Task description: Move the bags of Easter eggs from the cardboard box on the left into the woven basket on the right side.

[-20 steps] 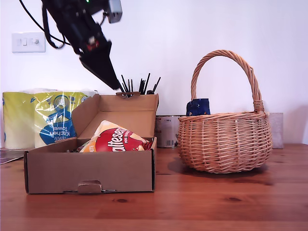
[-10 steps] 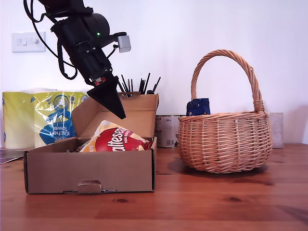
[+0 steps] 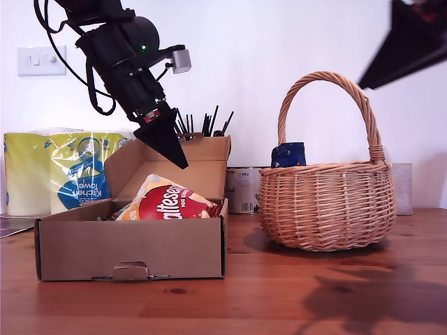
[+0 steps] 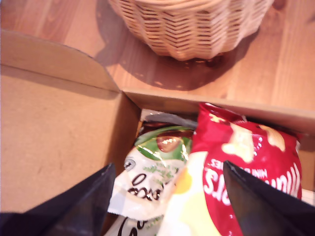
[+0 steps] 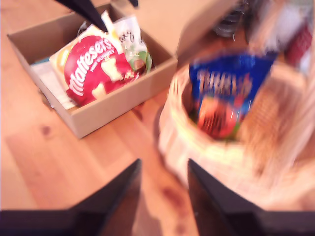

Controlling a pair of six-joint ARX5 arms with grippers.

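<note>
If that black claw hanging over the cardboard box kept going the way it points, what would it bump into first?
Probably the pale green-white bag beside the red Maltesers bag, both lying in the cardboard box; my first gripper is open above them.
</note>
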